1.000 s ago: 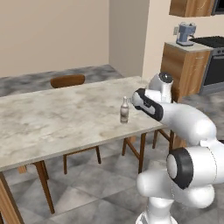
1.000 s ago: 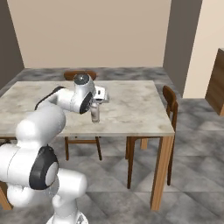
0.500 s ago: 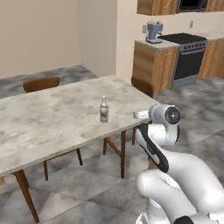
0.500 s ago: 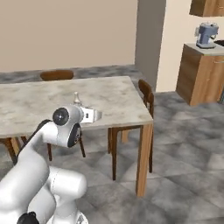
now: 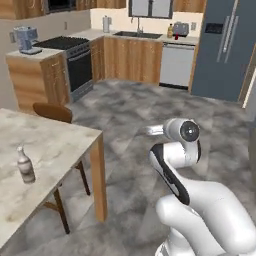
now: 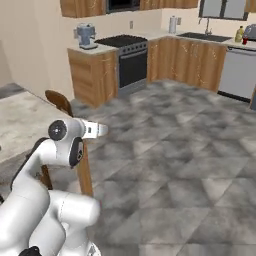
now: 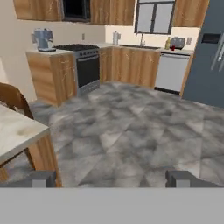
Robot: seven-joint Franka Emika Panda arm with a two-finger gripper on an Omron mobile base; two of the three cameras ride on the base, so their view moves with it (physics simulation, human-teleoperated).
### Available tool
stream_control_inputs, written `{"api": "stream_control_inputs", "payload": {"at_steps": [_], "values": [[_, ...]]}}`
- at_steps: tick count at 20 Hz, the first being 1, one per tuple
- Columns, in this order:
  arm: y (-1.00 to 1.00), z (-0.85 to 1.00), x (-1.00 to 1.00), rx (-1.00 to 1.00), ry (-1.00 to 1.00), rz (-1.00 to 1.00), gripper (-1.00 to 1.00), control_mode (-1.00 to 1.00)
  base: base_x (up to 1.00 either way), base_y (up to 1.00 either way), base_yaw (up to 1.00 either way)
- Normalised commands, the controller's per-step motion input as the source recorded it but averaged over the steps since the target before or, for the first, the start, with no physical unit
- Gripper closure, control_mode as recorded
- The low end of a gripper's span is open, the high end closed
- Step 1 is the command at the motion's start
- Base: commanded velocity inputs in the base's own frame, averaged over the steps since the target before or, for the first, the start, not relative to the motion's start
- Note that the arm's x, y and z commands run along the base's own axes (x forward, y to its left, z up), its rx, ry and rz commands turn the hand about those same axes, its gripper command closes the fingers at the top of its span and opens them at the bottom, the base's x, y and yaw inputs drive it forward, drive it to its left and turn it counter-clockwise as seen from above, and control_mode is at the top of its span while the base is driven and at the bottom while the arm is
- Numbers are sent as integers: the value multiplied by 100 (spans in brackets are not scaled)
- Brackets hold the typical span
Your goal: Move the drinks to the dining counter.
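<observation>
Hand view: the jaws stand wide apart and grip nothing — both fingertips [image 7: 39,178] rise at the bottom edge with bare floor between them. The camera looks across the kitchen toward the far worktop [image 7: 144,47], where a yellow bottle [image 7: 168,43] stands beside a grey toaster [image 7: 177,42], with a small red can [image 7: 174,48] near its base. Details at that range are too small to confirm further.

Left base view: the pale grey bottle [image 5: 25,165] stands upright on the desk [image 5: 55,142], back from the near edge and from the corner. Judged from that position, one drink is already delivered; its place inside the edge keeps it stable and leaves free surface for the others. A chair [image 5: 55,112] sits at the desk's far side.

Right base view: the gripper [image 6: 97,130] is carried level at mid height, close to the arm's own body and pointed toward the sink side — a compact posture suited to driving, not to grasping. The yellow bottle [image 6: 240,34] shows on the far worktop next to the sink.

Current step, by judgement: transit toward the worktop to collect the remaining drinks. The next grasp calls for the base to close in first.
</observation>
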Motion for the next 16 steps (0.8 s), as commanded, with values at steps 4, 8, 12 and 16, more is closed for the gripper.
{"api": "stream_control_inputs", "payload": {"at_steps": [4,8,12,16], "values": [[0,0,0,0,0,0,-100,100,22,-7,-96],[0,0,0,0,0,0,-100,100,92,0,-65],[0,0,0,0,0,0,-100,100,100,3,-39],[0,0,0,0,0,0,-100,100,100,21,-33]]}}
